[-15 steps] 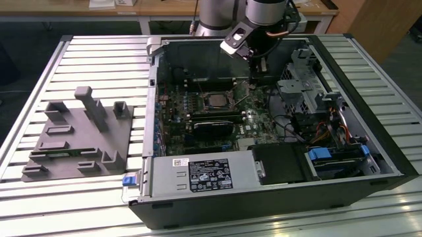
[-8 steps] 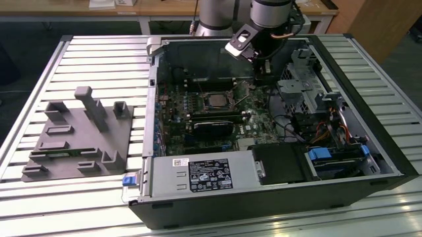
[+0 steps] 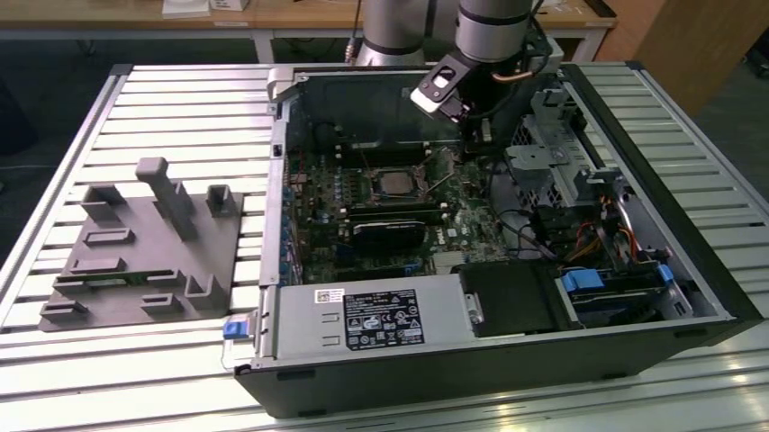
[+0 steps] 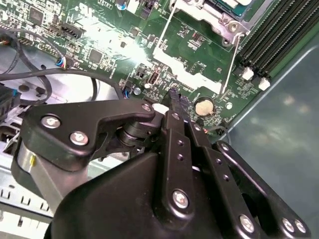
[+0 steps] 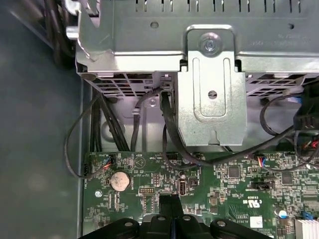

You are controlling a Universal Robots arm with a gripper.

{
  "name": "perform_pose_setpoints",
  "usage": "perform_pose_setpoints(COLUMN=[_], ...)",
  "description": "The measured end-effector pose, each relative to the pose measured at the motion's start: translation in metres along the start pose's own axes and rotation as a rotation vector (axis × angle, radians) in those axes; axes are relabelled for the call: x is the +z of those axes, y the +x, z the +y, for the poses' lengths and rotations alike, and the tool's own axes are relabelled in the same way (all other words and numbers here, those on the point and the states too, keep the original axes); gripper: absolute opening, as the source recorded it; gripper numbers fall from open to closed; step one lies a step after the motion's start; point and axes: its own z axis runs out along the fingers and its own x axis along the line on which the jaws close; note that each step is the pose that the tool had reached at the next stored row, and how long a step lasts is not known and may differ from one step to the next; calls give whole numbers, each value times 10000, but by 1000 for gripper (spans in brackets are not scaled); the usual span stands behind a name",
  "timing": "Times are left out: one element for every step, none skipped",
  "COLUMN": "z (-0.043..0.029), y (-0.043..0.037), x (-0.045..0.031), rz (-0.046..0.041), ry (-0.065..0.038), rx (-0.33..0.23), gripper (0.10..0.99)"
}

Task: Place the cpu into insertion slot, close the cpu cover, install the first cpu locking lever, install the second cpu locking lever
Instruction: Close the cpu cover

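Observation:
In the exterior view the insertion slot (image 3: 394, 183) sits mid-board inside the open computer case, a dark square with a silvery rim. In the second wrist view the cpu (image 4: 232, 2) shows as a pale face at the picture's edge, with the silvery cpu cover (image 4: 199, 13) lying around it. A thin lever rod (image 3: 444, 183) rises at the slot's side toward the exterior view's right; it also shows as the lever rod (image 4: 232, 57). My gripper (image 3: 478, 151) hovers over the green board beside the slot. Its black fingertips (image 4: 174, 97) are pressed together with nothing between them, as the gripper (image 5: 169, 203) confirms.
A coin battery (image 5: 119, 180) and small connectors lie near the fingertips. A silvery drive cage (image 5: 212, 84) with black cables (image 5: 167, 117) stands just beyond. Memory slots (image 4: 271, 40) run beside the socket. A grey fixture block (image 3: 144, 247) sits on the slatted table at the exterior view's left.

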Motion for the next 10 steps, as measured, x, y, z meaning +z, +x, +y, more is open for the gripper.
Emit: perform_pose_setpoints(z=[0,2,3,4,4,4,4,5,6,7], y=[0,0,0,0,0,0,0,0,0,0], x=[8,14,16,16,16,16,16,16,18,19], rz=[-1,0,-3,-5,-6,-6,-5,-6,-5,-9], ry=[1,1,2,2,2,2,1,15,75,180], rx=[1,0,0,0,0,0,0,-1,-2,0], gripper=[106,106,106,106,106,106,106,106,106,106])
